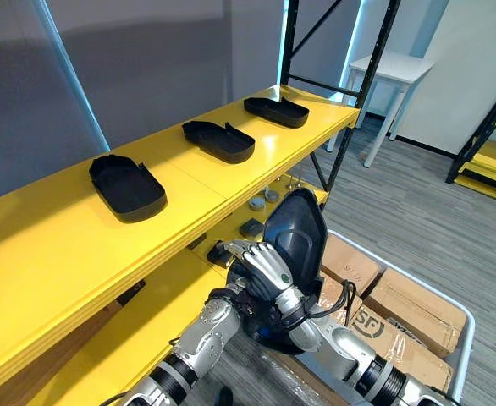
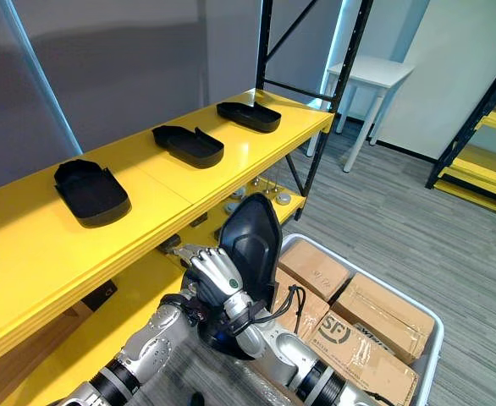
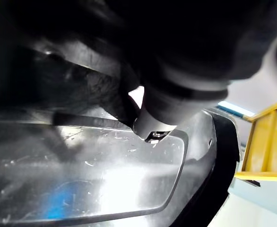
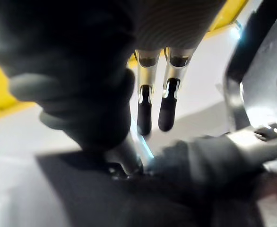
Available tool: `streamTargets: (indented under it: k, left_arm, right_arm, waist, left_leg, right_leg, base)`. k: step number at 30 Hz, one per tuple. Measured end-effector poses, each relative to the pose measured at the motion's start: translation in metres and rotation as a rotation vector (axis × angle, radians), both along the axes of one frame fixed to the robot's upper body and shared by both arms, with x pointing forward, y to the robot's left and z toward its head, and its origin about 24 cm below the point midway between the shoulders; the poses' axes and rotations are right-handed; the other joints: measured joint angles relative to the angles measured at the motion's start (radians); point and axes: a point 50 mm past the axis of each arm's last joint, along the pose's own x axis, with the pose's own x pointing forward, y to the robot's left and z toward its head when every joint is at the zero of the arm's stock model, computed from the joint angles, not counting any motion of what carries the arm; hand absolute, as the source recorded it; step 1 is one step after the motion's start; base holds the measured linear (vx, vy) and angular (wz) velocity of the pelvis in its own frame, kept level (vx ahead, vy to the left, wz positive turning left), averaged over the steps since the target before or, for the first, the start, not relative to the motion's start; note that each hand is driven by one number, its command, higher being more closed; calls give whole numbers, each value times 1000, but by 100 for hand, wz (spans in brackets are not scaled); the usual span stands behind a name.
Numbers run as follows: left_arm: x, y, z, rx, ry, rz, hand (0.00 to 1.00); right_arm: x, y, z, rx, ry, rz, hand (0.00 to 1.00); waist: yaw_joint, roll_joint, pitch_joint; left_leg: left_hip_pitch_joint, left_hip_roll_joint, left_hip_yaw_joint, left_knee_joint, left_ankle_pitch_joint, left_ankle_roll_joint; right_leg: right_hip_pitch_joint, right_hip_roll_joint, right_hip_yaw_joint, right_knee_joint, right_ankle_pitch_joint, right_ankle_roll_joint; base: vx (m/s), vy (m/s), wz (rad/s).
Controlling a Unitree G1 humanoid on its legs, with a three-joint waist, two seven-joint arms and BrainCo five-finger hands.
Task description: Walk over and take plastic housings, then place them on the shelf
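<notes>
A grey bin (image 1: 466, 347) is packed with cardboard boxes (image 1: 409, 309). Just beside it, a black plastic housing (image 1: 299, 228) is held upright. The right robot hand (image 1: 265, 269) is in front of the housing; the left robot hand (image 1: 244, 309) is tucked beneath, and its grasp cannot be told. Beyond, three housings are spaced along the yellow shelf (image 1: 62, 228): near housing (image 1: 128, 184), middle housing (image 1: 220, 139), far housing (image 1: 276, 111).

arms (image 1: 199, 337): silver-grey, black bands | right hand (image 1: 267, 269): silver fingers, dark tips | cover (image 4: 176, 19): ribbed, dark
</notes>
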Motion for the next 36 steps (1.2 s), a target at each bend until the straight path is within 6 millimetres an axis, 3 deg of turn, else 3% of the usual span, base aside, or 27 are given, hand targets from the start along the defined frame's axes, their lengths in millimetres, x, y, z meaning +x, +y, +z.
streamTargets:
  k: [7, 12, 14, 17, 21, 23, 27, 28, 31, 32, 34, 36]
  left_arm:
    - [-7, 32, -2, 351, -154, 339, 100]
    - [-15, 51, -10, 502, -167, 510, 100]
    - [-16, 53, -11, 524, -160, 545, 100]
    - [-21, 69, -17, 550, -128, 628, 100]
    - [-36, 89, -14, 512, -114, 734, 100]
    - [-56, 102, -5, 441, -134, 815, 100]
    - [-88, 113, 12, 249, -180, 925, 100]
    - [-90, 113, 14, 225, -186, 929, 100]
    - [-94, 111, 25, 123, -228, 931, 100]
    - [-101, 116, 29, 95, -242, 946, 100]
    - [-115, 128, 39, 96, -284, 993, 100]
    - [-121, 131, 51, 56, -360, 1004, 100]
  right_arm:
    - [-14, 0, 3, 169, 51, 4, 0]
    - [-35, 6, 26, 426, 84, 110, 0]
    - [-38, 1, 33, 519, 95, 130, 0]
    - [-37, -22, 40, 721, 159, 107, 0]
    - [-43, -52, 18, 857, 293, 0, 0]
    - [-47, -68, 0, 899, 374, -88, 0]
    - [-46, -89, -28, 917, 461, -238, 0]
    - [-45, -92, -31, 932, 471, -257, 0]
    - [-39, -105, -39, 960, 492, -326, 0]
    - [-37, -106, -43, 952, 517, -343, 0]
    - [-35, -105, -44, 950, 538, -332, 0]
    - [-30, -117, -47, 962, 546, -360, 0]
  waist:
    - [-13, 0, -12]
    - [-35, 1, -33]
    - [-44, 0, -37]
    - [-54, 1, -44]
    - [-68, 3, -53]
    - [-81, 5, -54]
    - [-73, 15, -62]
    - [-76, 18, -65]
    - [-72, 31, -68]
    - [-49, 30, -69]
    - [-40, 26, -70]
    - [-40, 55, -71]
  left_leg:
    - [10, -4, 41, -5, -21, 4]
    - [14, 3, 68, -5, -25, 5]
    - [16, 5, 69, -5, -25, 5]
    - [26, 10, 87, -5, -29, 2]
    - [27, 12, 90, -5, -31, 1]
    - [26, 13, 90, -5, -32, -1]
    - [0, 11, 92, -4, -33, -2]
    - [-12, 13, 112, -3, -35, -1]
    - [-79, 60, 346, 69, -36, 3]
    - [-79, 46, 358, 81, -40, 22]
    - [-58, -16, 332, 77, -60, 39]
    - [-20, -70, 279, 71, -83, 40]
  right_leg:
    - [-10, -19, 13, 23, -15, 4]
    - [-23, -19, 40, 28, -14, 3]
    - [-23, -19, 41, 30, -14, 3]
    - [-24, -19, 60, 32, -14, 3]
    - [-28, -18, 65, 32, -14, 3]
    - [-28, -17, 65, 29, -14, 2]
    - [-34, -21, 44, 26, -15, 3]
    - [-32, -23, 21, 22, -14, 3]
    - [-18, -36, -90, 19, -17, 14]
    - [4, -51, -115, 20, -26, 28]
    - [47, -105, -187, 54, -56, 60]
    - [44, -220, -296, 348, -80, 56]
  base:
    - [2, 10, -8]
    - [-6, 0, -15]
    - [-5, -3, -7]
    - [-10, 1, -14]
    - [-6, -1, -6]
    - [0, 0, 0]
    - [-13, 4, 12]
    - [-25, 8, 90]
    - [17, 29, 99]
    - [74, 94, 83]
    - [133, 96, 98]
    - [188, 142, 162]
